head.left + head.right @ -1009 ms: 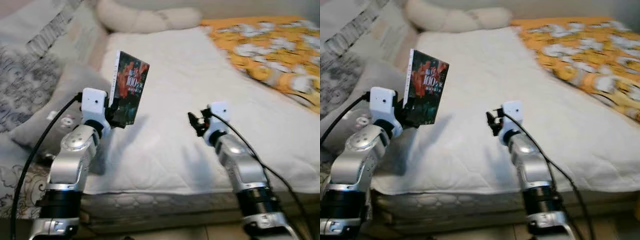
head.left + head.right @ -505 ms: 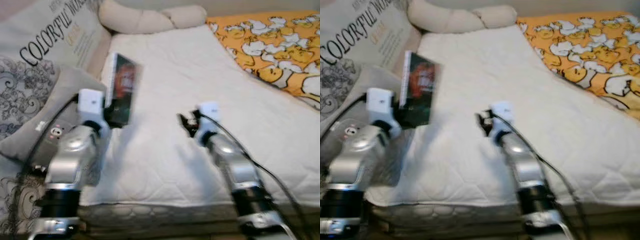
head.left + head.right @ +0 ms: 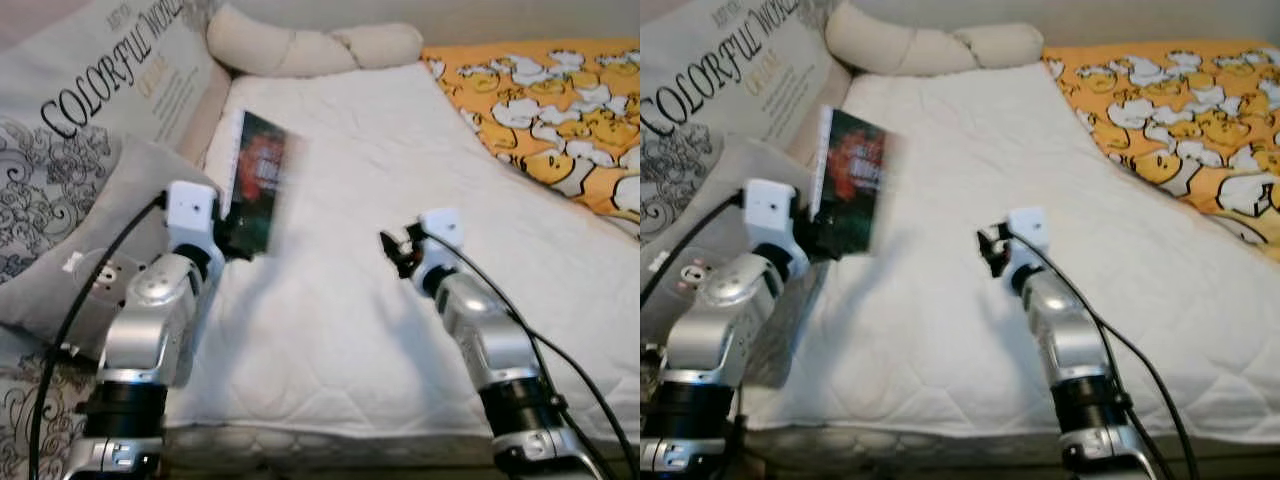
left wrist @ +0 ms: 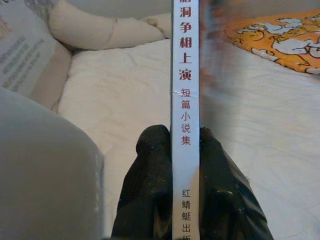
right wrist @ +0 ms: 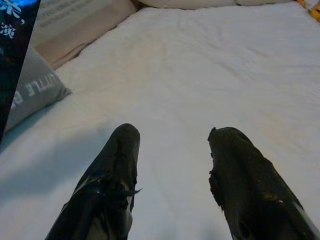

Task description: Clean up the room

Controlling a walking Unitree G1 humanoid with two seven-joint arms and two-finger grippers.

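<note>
A dark book (image 3: 258,182) with red cover art and a white spine (image 4: 184,100) stands upright above the left edge of the white mattress (image 3: 400,160). My left gripper (image 3: 228,230) is shut on its lower end, a black finger (image 4: 150,180) on each side of the spine. My right gripper (image 3: 397,250) hovers open over the middle of the mattress with nothing between its fingers (image 5: 117,170). The book's corner (image 5: 12,50) shows in the right wrist view.
A grey pillow (image 3: 70,270) and a large printed cushion (image 3: 90,90) lie left of the mattress. A cream bolster (image 3: 300,45) lies at its head. An orange duck-print blanket (image 3: 560,120) covers the right side.
The whole picture shifted as the camera moved. The book stays in my left gripper and looks turned more edge-on than a second ago. The right gripper holds its pose.
</note>
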